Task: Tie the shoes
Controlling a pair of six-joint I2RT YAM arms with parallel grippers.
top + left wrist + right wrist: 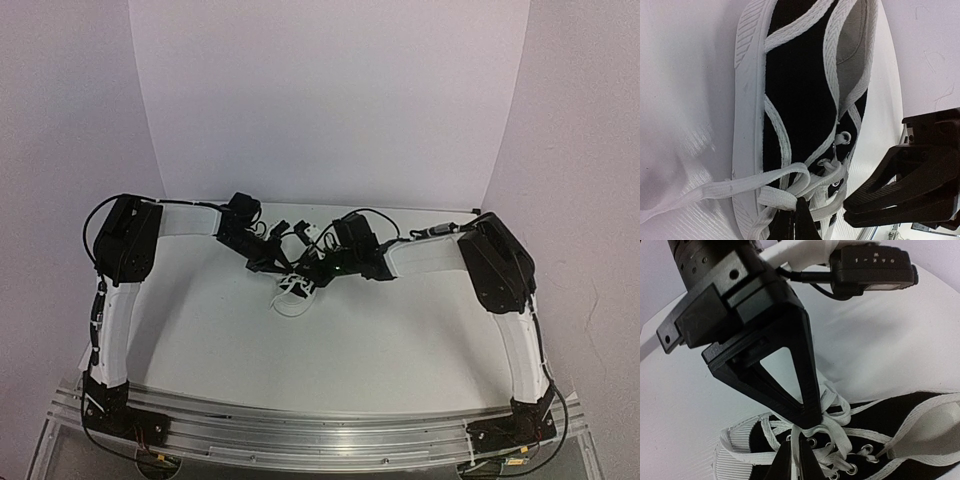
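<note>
White laces [752, 184] pinched in closed left gripper [796, 217] and, seemingly, closed right gripper [794, 460], shoe [800, 90] just beneath both tips; mid-knot apparently, next opening the left gripper to release its strand.

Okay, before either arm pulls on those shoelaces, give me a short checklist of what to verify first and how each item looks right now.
1. Left jaws shut on the laces: ok, they pinch a strand near the eyelets.
2. Right jaws shut on a strand: ok, a white lace runs between them in the right wrist view.
3. Sneaker on the table with its eyelets facing up: ok.
4. The two sets of jaws apart from each other: cannot tell, their tips sit very close over the laces.
5. Knot already formed: cannot tell, the strands only cross in a tangle.
</note>
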